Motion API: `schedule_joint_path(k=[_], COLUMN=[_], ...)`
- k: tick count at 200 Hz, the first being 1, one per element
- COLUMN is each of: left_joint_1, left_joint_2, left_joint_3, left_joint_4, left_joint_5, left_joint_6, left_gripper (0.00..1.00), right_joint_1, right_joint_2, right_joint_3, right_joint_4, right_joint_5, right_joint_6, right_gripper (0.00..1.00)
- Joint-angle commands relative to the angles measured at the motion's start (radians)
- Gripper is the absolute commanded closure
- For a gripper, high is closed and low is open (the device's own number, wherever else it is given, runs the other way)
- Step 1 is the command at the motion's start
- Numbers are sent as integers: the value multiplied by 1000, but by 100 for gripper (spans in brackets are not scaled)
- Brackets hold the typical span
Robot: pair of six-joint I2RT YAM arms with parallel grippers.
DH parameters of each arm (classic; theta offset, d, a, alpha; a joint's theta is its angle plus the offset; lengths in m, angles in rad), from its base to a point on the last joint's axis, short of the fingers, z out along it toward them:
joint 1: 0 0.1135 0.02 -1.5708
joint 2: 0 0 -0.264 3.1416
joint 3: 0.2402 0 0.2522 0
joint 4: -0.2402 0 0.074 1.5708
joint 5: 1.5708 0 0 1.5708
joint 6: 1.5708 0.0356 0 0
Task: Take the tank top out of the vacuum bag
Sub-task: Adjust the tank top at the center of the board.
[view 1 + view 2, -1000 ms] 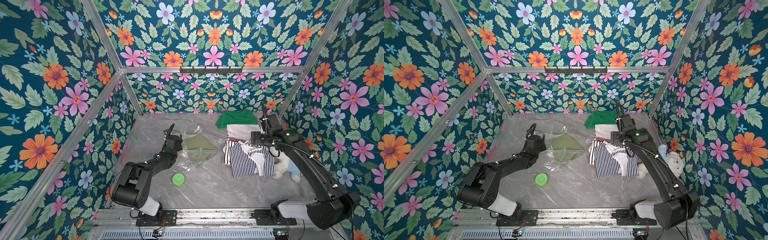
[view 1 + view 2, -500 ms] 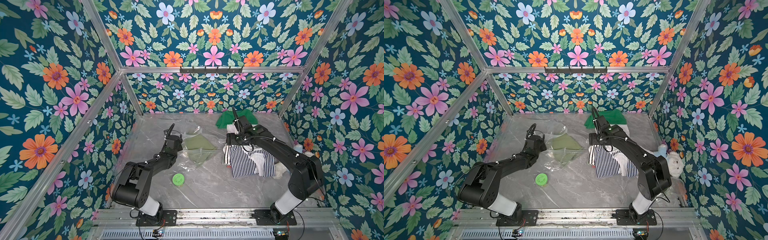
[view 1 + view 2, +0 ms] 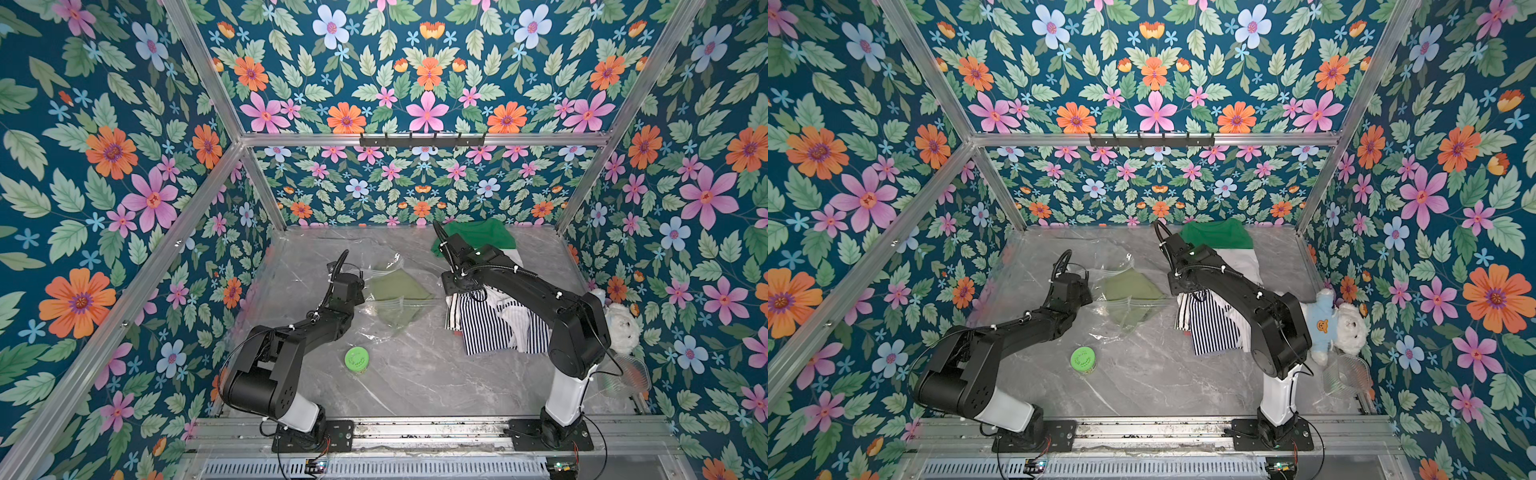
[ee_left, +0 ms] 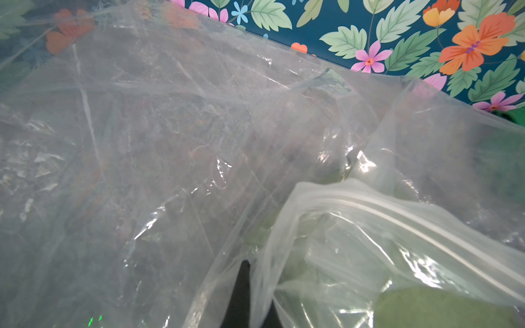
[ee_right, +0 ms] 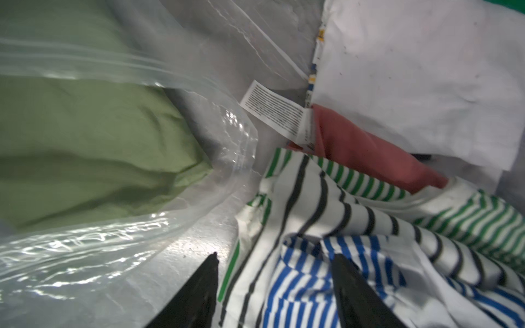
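Observation:
The vacuum bag (image 3: 401,320) (image 3: 1133,322) lies crinkled mid-table in both top views. The olive green tank top (image 3: 395,286) (image 3: 1129,286) (image 5: 85,136) sits inside it, seen through the plastic. My left gripper (image 3: 360,291) (image 4: 255,272) is at the bag's left edge, shut on a fold of the clear plastic by the zip strip (image 4: 412,224). My right gripper (image 5: 275,255) is open and hangs low at the bag's right side. Its fingers straddle the edge of a striped garment (image 5: 312,215), just beside the bag's corner (image 5: 233,147).
A pile of striped clothes (image 3: 494,328) lies right of the bag, with a white folded garment (image 5: 412,71), a red one (image 5: 355,144) and a green shirt (image 3: 478,237) behind. A green-lidded jar (image 3: 356,359) stands in front. A teddy bear (image 3: 1337,324) and clear tray (image 3: 1345,376) sit far right.
My right arm has swung left from over the clothes pile to the bag's right side, and its jaws have narrowed. The left arm and the bag have not moved.

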Motion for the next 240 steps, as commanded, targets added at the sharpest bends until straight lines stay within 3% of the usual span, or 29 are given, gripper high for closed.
schedule_joint_path(k=[1, 62, 99, 109, 139, 191, 240], left_joint_1=[1, 1, 2, 1, 2, 1, 2], left_joint_2=[7, 16, 8, 3, -2, 1, -10], left_joint_3=[8, 19, 20, 15, 8, 11, 2], left_joint_4=[13, 17, 4, 3, 2, 7, 6], left_joint_5=[-9, 6, -3, -4, -15, -11, -14], left_joint_6=[2, -5, 0, -3, 0, 0, -1], left_gripper=[100, 100, 100, 100, 100, 100, 100], right_joint_1=[7, 27, 28, 27, 28, 27, 25], right_joint_2=[-28, 48, 95, 91, 5, -74, -14], right_joint_3=[-40, -55, -34, -34, -61, -69, 27], right_joint_4=[-87, -84, -114, -119, -86, 0, 59], right_joint_5=[69, 75, 127, 135, 156, 178, 144], right_joint_6=[45, 94, 106, 112, 121, 79, 13], right_gripper=[35, 43, 57, 63, 100, 100, 100])
